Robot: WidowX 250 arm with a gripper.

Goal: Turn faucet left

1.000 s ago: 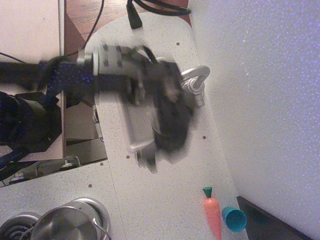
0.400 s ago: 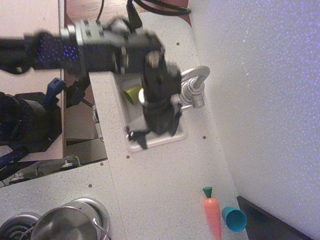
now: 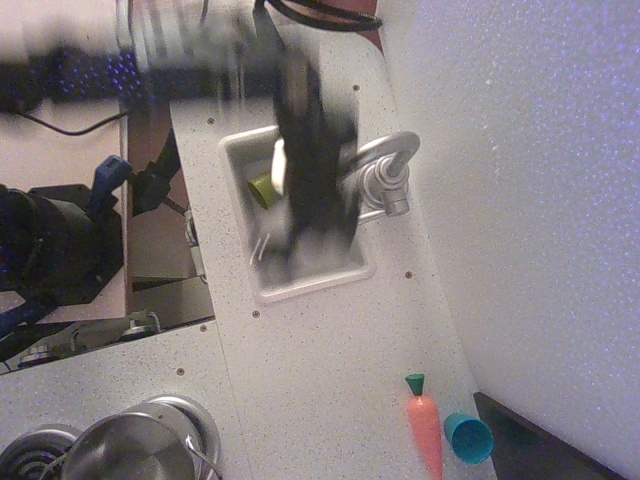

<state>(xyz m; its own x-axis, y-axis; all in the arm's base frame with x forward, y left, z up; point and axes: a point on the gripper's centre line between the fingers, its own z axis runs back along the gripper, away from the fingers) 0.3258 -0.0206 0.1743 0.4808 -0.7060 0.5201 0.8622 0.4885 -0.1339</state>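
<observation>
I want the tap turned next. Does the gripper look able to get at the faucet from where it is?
Probably yes. The blurred gripper hangs over the sink right beside the faucet, and nothing stands between them; whether its jaws are open is unclear.

Black arm [image 3: 150,70] w/ blue specks, blurred; gripper [image 3: 305,235] prob. black.

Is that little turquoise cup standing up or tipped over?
Tipped over. The small turquoise plastic cup lies on its side on the speckled white counter, beside the orange toy carrot.
</observation>
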